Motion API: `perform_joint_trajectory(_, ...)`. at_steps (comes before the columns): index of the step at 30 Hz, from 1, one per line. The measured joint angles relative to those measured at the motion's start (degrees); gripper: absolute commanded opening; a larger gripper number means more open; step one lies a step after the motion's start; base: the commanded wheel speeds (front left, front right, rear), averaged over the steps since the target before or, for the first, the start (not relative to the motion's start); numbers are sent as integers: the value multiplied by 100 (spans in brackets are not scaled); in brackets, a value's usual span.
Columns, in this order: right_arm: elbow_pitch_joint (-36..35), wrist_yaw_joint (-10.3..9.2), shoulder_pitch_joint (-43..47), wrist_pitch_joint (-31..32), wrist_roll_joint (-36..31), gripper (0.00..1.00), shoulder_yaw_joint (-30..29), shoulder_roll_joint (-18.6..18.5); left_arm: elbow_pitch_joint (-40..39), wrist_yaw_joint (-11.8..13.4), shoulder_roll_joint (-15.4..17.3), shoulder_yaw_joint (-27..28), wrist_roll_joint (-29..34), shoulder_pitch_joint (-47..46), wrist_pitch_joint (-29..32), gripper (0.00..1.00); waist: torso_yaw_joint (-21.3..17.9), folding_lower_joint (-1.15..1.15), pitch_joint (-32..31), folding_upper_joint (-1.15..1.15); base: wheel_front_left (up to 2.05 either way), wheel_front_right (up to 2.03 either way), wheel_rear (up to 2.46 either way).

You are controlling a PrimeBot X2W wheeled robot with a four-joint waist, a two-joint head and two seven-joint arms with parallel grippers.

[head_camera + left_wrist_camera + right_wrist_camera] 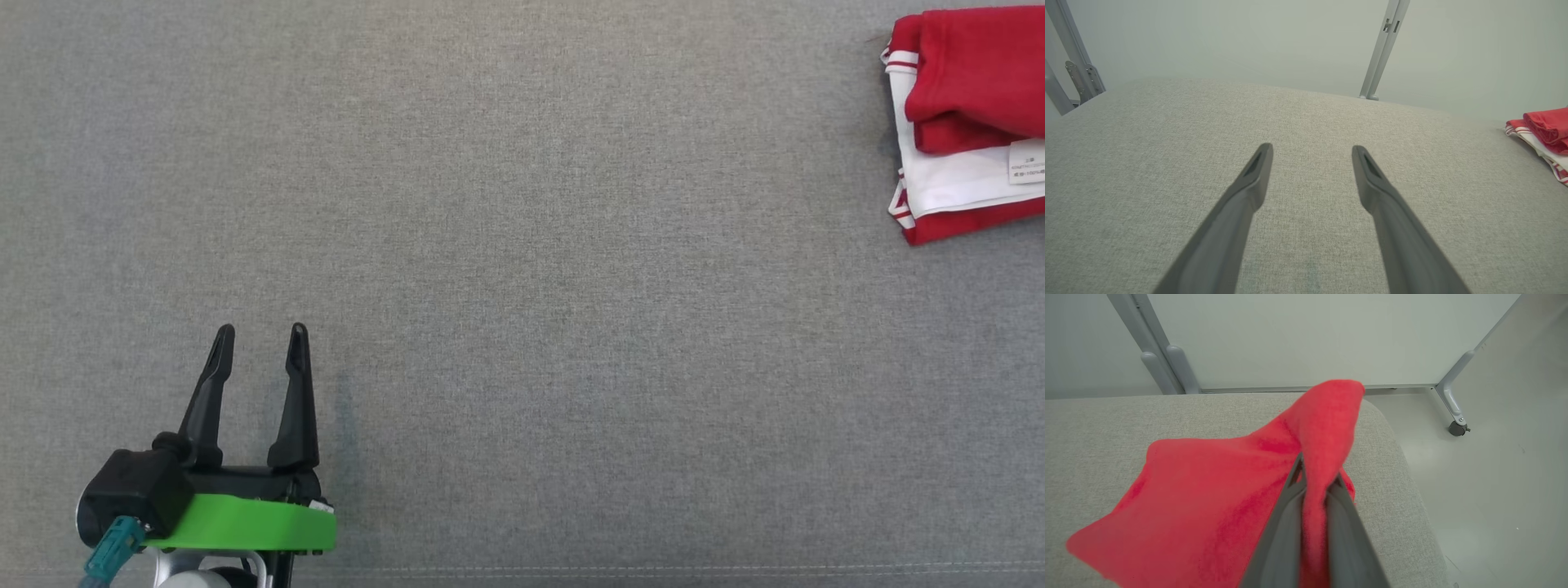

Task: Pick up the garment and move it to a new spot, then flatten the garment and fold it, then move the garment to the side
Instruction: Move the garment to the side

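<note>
Right jaws tight on red garment [1208,498], left jaws apart above grey cushion [571,286]

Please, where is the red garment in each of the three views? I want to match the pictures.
Head view: the garment lies at the top right corner, bunched, cut by the right edge.
Left wrist view: the garment is at the right edge, about mid height.
Right wrist view: the garment spreads over the centre and lower left, pinched in the right tool.
Shared landmark: the grey fabric surface under it.
</note>
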Motion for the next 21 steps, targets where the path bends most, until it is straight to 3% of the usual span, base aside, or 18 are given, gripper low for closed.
perform_joint_trajectory(3,62,-42,-4,-189,-259,0,133,-80,-33,0,73,1,29,-12,51,100,10,0,129,0,0,0,0)
perform_joint_trajectory(9,236,-349,-113,-552,-644,0,250,-147,-147,-3,130,-16,153,-107,116,100,27,0,388,0,0,0,0)
perform_joint_trajectory(11,314,-446,-124,-735,-762,15,261,-147,-169,-43,134,-34,156,-175,153,100,37,0,465,0,0,0,0)
perform_joint_trajectory(12,375,-445,-122,-745,-771,39,275,-138,-171,-43,134,-36,156,-197,154,100,43,0,499,0,0,0,0)
perform_joint_trajectory(13,442,-457,-116,-771,-768,50,271,-120,-171,-43,137,-34,156,-211,155,100,49,0,529,0,0,0,0)
perform_joint_trajectory(14,505,-514,-113,-832,-766,100,265,-89,-170,-42,140,-32,156,-224,155,100,54,0,555,0,0,0,0)
perform_joint_trajectory(21,793,-594,-89,-1101,-691,100,130,89,-169,-42,163,5,157,-247,158,100,57,0,602,0,0,0,0)
